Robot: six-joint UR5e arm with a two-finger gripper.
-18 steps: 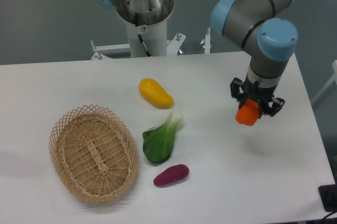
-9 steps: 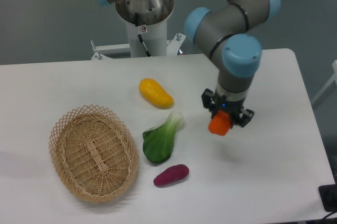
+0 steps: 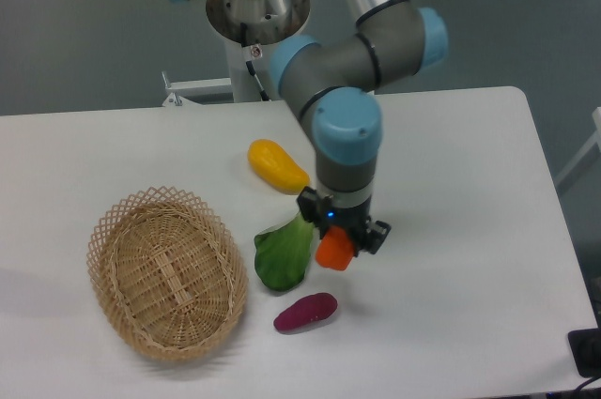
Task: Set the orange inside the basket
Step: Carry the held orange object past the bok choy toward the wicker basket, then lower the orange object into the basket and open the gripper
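Since a second ago the arm has swung from the right part of the worktop (image 3: 470,305) toward its middle, carrying its load along. Now the end effector (image 3: 339,239) points straight down and is clamped on the orange (image 3: 333,251), a small bright chunk that sticks out below the dark fingers and appears to hang clear of the white surface. Just at its 9 o'clock lies the green leafy vegetable (image 3: 284,256), whose pale stalk end is partly covered by the tool, so whether the two touch cannot be told. At about 7 o'clock from the orange, close by, the purple vegetable (image 3: 305,312) lies on its side. At roughly 11 o'clock, a little farther off, the yellow-orange fruit (image 3: 277,165) rests on the worktop, apart from the greens. The basket (image 3: 117,221), oval and woven with an open-weave rim, sits well to the 9 o'clock side near the left front of the worktop, with nothing seen inside it, and the orange is well apart from it. Above the tool rise the grey wrist with its blue caps (image 3: 346,127) and the silver arm tube, reaching back to the robot base (image 3: 256,19) beyond the far edge of the worktop.
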